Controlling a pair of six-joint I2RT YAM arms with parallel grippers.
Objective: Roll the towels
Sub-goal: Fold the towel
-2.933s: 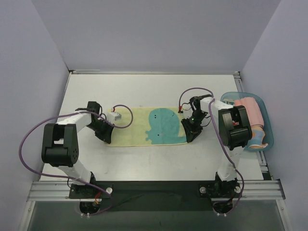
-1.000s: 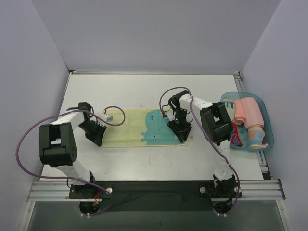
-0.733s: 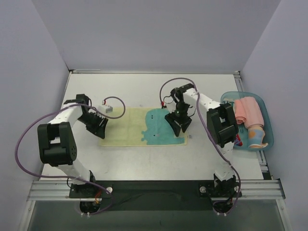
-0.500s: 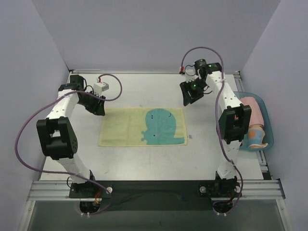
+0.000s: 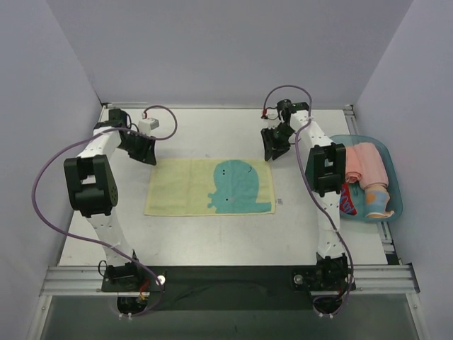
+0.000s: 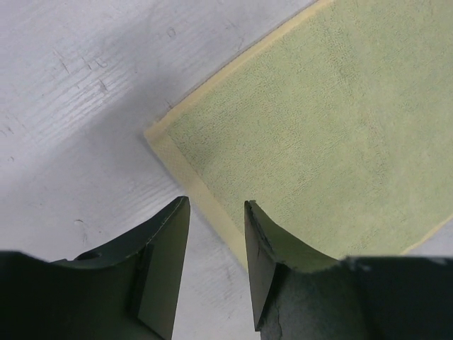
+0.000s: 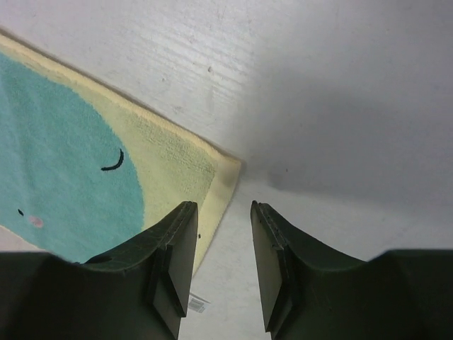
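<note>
A pale yellow towel [image 5: 177,188] with a teal-green patch lies spread flat in the middle of the table. My left gripper [image 5: 145,150] hovers at its far left corner, jaws open and empty. In the left wrist view the gripper [image 6: 216,209] straddles the towel's [image 6: 318,142] left hem just below the corner. My right gripper [image 5: 272,146] is at the far right corner, also open. In its wrist view the gripper [image 7: 224,209] hangs just beside the towel's [image 7: 71,177] right edge. A rolled pinkish-red towel [image 5: 366,163] lies in the tray.
A light blue plastic tray [image 5: 393,185] stands at the table's right edge, holding the roll and another pink, blue and white cloth [image 5: 379,202]. A small label [image 7: 198,304] pokes out from the towel's right hem. Purple cables loop beside both arms.
The yellow towel stayed a flat, spread rectangle. Both grippers swung from its near edge to its far corners and opened off it.
</note>
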